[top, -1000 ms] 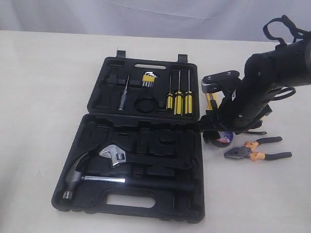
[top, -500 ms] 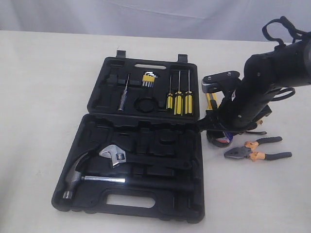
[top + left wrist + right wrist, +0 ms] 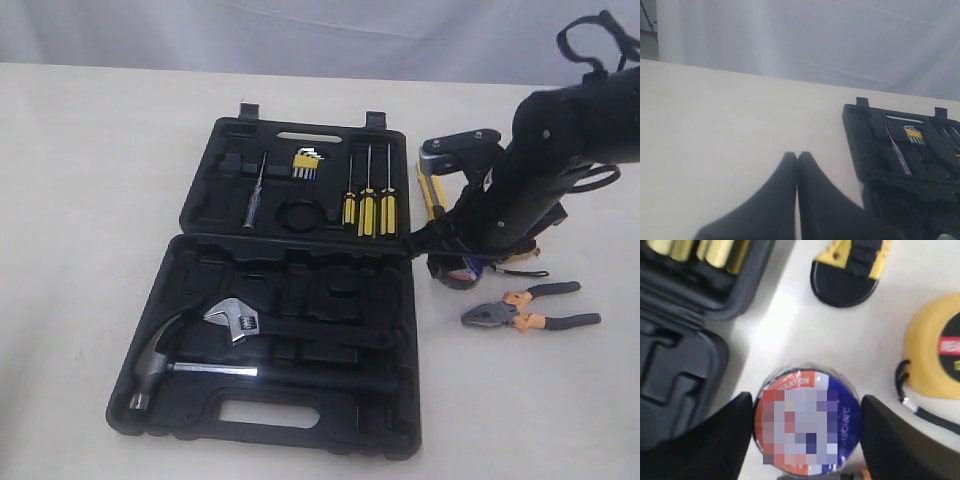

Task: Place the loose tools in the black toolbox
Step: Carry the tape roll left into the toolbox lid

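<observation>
The black tape roll with its blue, red and white label sits between my right gripper's two black fingers, which press on its opposite sides. In the exterior view this gripper holds the roll just right of the open black toolbox. The yellow-black utility knife and the yellow tape measure lie on the table close by. The orange-handled pliers lie to the right of the roll. My left gripper is shut and empty over bare table, left of the toolbox.
In the toolbox's near half lie a steel hammer and an adjustable wrench. Its far half holds yellow-handled screwdrivers, hex keys and a thin tester screwdriver. A white curtain hangs behind the table.
My right gripper's fingers have closed in on the tape roll. The arm and the roll have shifted a little up and to the right in the exterior view.
</observation>
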`<state>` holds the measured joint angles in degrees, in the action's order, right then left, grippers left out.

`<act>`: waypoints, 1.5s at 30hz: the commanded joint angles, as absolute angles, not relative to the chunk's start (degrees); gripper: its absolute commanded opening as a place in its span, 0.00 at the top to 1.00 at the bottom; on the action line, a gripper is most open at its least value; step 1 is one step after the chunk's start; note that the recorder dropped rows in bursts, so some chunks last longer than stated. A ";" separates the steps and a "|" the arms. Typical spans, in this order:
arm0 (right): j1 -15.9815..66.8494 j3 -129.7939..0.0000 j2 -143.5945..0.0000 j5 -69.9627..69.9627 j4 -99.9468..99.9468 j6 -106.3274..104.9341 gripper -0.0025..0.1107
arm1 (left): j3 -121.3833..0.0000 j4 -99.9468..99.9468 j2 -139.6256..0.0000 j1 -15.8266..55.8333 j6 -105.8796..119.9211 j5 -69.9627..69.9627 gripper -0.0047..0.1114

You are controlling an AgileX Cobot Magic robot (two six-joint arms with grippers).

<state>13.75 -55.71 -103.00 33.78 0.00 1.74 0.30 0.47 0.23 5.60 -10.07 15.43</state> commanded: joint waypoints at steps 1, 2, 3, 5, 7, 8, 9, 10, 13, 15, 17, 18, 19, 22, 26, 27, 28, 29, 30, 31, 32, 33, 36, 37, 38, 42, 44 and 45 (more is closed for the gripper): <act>14.16 -61.25 -97.82 42.42 0.00 2.19 0.82 | 0.00 0.00 0.00 5.93 -10.05 15.61 0.96; 14.66 -63.06 -96.88 44.60 0.00 2.19 0.82 | 0.00 0.00 0.00 5.93 -10.05 15.61 0.96; 15.30 -64.92 -96.12 46.38 0.00 2.19 0.82 | 0.00 0.00 0.00 5.93 -10.05 15.61 0.96; 16.89 -68.86 -95.56 48.96 0.00 2.31 0.82 | 0.00 0.00 0.00 5.93 -10.05 15.61 0.96; 18.63 -72.82 -95.85 50.73 0.00 3.08 0.82 | 0.00 0.00 0.00 5.93 -10.05 15.61 0.96; 19.77 -75.35 -96.54 51.49 0.00 3.41 0.82 | 0.00 0.00 0.00 5.93 -10.05 15.61 0.96; 20.92 -76.94 -97.15 51.63 0.00 3.41 0.82 | 0.00 0.00 0.00 5.93 -10.05 15.61 0.96; 21.85 -78.54 -97.87 51.90 0.00 3.56 0.82 | 0.00 0.00 0.00 5.93 -10.05 15.61 0.96; 24.86 -84.72 -101.71 52.93 0.00 3.68 0.82 | 0.00 0.00 0.00 5.93 -10.05 15.61 0.96; 26.48 -88.52 -105.30 53.16 0.00 3.68 0.82 | 0.00 0.00 0.00 5.93 -10.05 15.61 0.96; 27.64 -91.82 -109.19 52.58 -0.38 3.68 0.82 | 0.00 0.00 0.00 5.93 -10.05 15.61 0.96; 28.09 -92.98 -111.14 52.08 -0.70 3.56 0.82 | 0.00 0.00 0.00 5.93 -10.05 15.61 0.96; 28.22 -94.14 -113.07 51.16 -0.71 3.47 0.82 | 0.00 0.00 0.00 5.93 -10.05 15.61 0.96; 28.37 -95.82 -117.84 48.69 -0.43 3.47 0.82 | 0.00 0.00 0.00 5.93 -10.05 15.61 0.96; 28.37 -96.20 -122.61 46.76 -0.55 3.47 0.82 | 0.00 0.00 0.00 5.93 -10.05 15.61 0.96; 28.37 -96.20 -123.51 46.22 -0.55 3.47 0.82 | 0.00 0.00 0.00 5.93 -10.05 15.61 0.96; 28.37 -96.20 -124.26 45.36 -0.55 3.47 0.82 | 0.00 0.00 0.00 5.93 -10.05 15.61 0.96; 28.37 -96.20 -124.88 44.78 -0.69 3.47 0.82 | 0.00 0.00 0.00 5.93 -10.05 15.61 0.96; 28.37 -96.20 -125.12 44.04 -0.69 3.47 0.82 | 0.00 0.00 0.00 5.93 -10.05 15.61 0.96; 28.45 -96.20 -125.69 43.35 -0.46 3.47 0.82 | 0.00 0.00 0.00 5.93 -10.05 15.61 0.96; 28.75 -96.20 -125.96 42.69 -0.46 3.47 0.82 | 0.00 0.00 0.00 5.93 -10.05 15.61 0.96; 28.76 -96.20 -126.25 42.37 -0.46 3.35 0.82 | 0.00 0.00 0.00 5.93 -10.05 15.61 0.96; 28.85 -96.20 -127.00 42.15 -0.46 3.21 0.82 | 0.00 0.00 0.00 5.93 -10.05 15.61 0.96; 28.85 -96.20 -127.05 42.15 -0.46 3.21 0.82 | 0.00 0.00 0.00 5.93 -10.05 15.61 0.96; 28.85 -96.20 -127.27 42.28 -0.46 3.21 0.82 | 0.00 0.00 0.00 5.93 -10.05 15.61 0.96; 28.85 -96.20 -127.66 42.82 0.00 3.21 0.82 | 0.00 0.00 0.00 5.93 -10.05 15.61 0.96; 28.85 -96.20 -127.66 43.09 0.00 3.21 0.82 | 0.00 0.00 0.00 5.93 -10.05 15.61 0.96; 28.85 -96.20 -127.66 43.48 0.00 3.21 0.82 | 0.00 0.00 0.00 5.93 -10.05 15.61 0.96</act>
